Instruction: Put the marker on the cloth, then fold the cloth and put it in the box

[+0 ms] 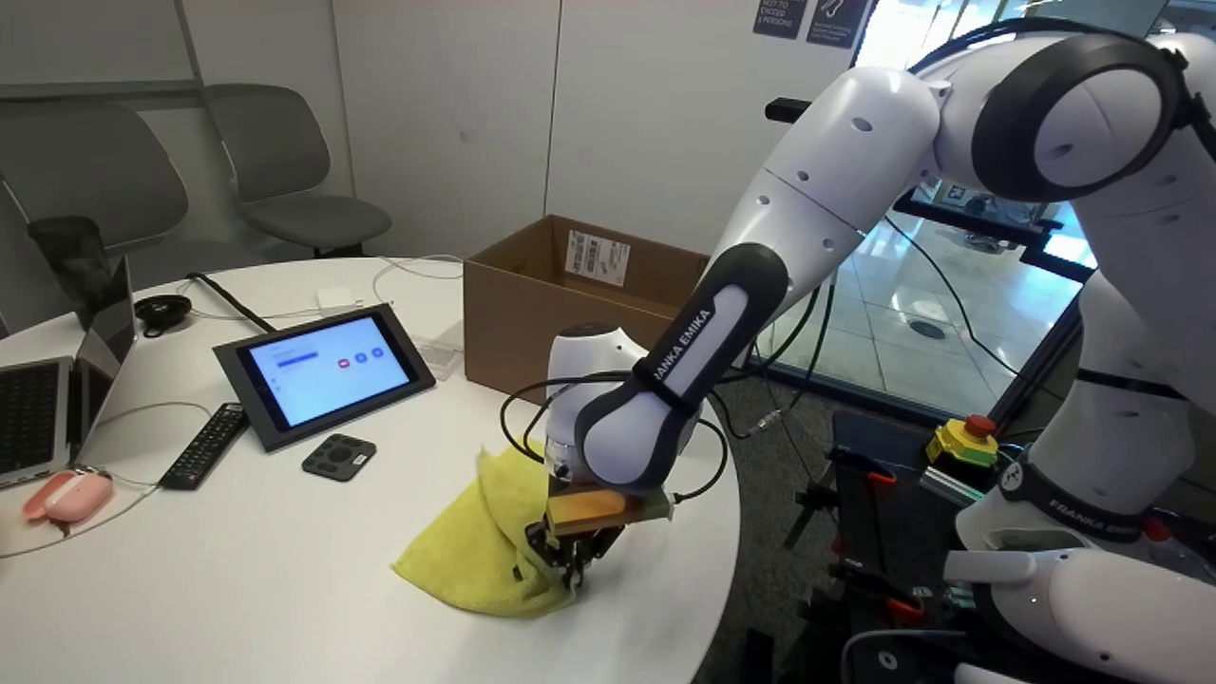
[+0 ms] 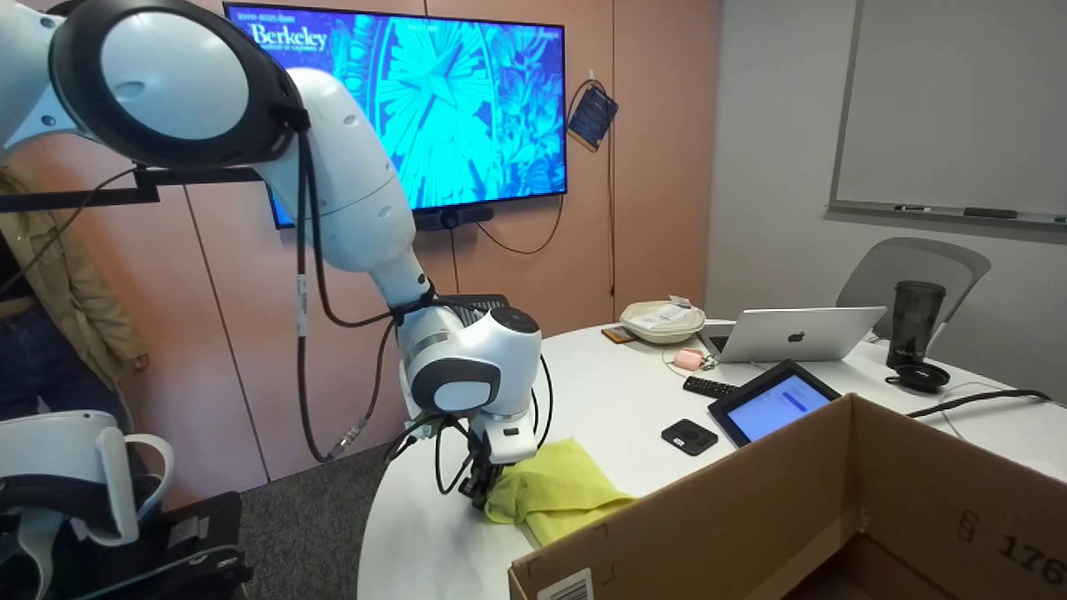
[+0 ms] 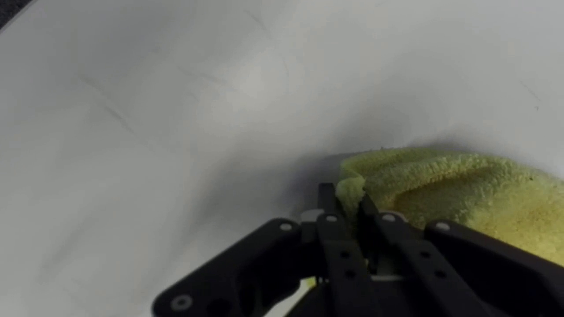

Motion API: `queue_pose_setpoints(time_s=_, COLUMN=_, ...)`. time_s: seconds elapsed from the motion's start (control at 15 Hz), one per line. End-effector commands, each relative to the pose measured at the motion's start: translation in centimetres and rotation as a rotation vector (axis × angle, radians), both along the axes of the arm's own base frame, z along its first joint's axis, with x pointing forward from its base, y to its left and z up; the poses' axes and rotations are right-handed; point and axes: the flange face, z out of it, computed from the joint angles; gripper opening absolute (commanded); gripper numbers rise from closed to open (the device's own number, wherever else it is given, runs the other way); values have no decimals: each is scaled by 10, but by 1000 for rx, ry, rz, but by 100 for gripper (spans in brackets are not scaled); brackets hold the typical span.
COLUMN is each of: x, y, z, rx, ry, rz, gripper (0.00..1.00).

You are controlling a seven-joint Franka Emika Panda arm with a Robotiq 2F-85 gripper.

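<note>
The yellow cloth (image 1: 451, 560) lies rumpled on the white table, with part of it folded over. My gripper (image 3: 346, 196) points down at the cloth's edge, and in the wrist view a pinched bit of yellow fabric (image 3: 350, 189) fills the narrow gap between its fingertips. In both exterior views the gripper (image 1: 573, 575) is low at the tabletop, against the cloth's side. A tiny dark spot (image 1: 518, 573) shows on the cloth; I cannot tell whether it is the marker, which is otherwise hidden. The open cardboard box (image 1: 508, 332) stands on the table behind the cloth, beyond the arm.
On the same table are a black-framed tablet (image 1: 328, 366), a flat black puck-like device (image 1: 339, 457), a remote (image 1: 204, 446), a pink case (image 1: 81, 496) and a laptop (image 1: 38, 408). The table's rounded edge (image 1: 731, 570) runs close to the gripper.
</note>
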Motion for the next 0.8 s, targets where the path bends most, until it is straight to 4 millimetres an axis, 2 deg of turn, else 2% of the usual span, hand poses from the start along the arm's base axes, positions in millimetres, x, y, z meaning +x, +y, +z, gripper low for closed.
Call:
queue_pose_setpoints(time_s=0.0, x=2, y=-1, z=18, rx=-25, ry=-19, rz=-7, gripper=3)
queue_pose_setpoints(time_s=0.4, x=14, y=-1, z=43, rx=-82, ry=-59, rz=41, gripper=5)
queue_pose_setpoints(time_s=0.6, x=29, y=7, z=63, rx=-141, ry=-117, rz=110, gripper=4)
queue_pose_setpoints(time_s=0.73, x=46, y=21, z=75, rx=-184, ry=-167, rz=174, gripper=5)
